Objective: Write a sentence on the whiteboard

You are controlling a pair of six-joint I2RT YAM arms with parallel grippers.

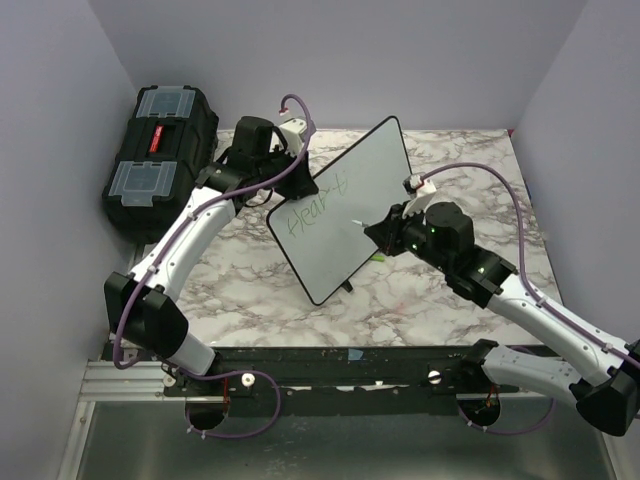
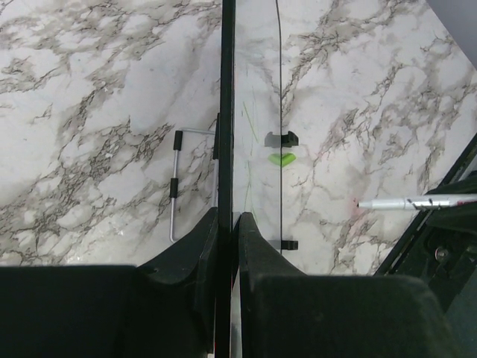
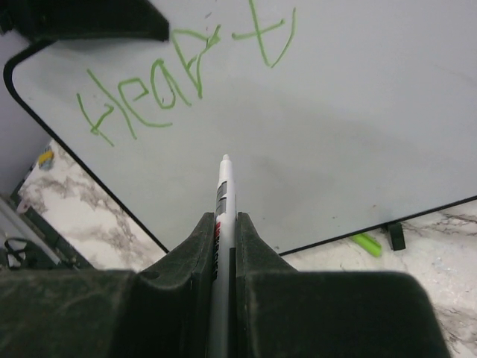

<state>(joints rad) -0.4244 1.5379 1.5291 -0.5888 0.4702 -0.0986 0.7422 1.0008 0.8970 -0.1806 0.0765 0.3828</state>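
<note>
The whiteboard (image 1: 350, 205) stands tilted on the marble table, and my left gripper (image 1: 285, 178) is shut on its upper left edge. In the left wrist view the whiteboard (image 2: 226, 112) appears edge-on, clamped between my left gripper (image 2: 227, 218) jaws. The sentence (image 3: 171, 74) is one green word, "Heart", near the top of the whiteboard (image 3: 335, 134); the same sentence (image 1: 312, 212) shows from above. My right gripper (image 3: 226, 218) is shut on a white marker pen (image 3: 225, 186). From above, my right gripper (image 1: 385, 232) points the marker pen (image 1: 360, 221) at the board's middle. The marker pen (image 2: 406, 202) tip sits a little off the surface.
A black toolbox (image 1: 165, 150) with clear lid compartments stands at the back left. A green cap (image 3: 367, 243) lies on the table under the board's lower edge, next to a black foot (image 3: 396, 236). A wire stand (image 2: 175, 186) lies behind the board. Purple walls close three sides.
</note>
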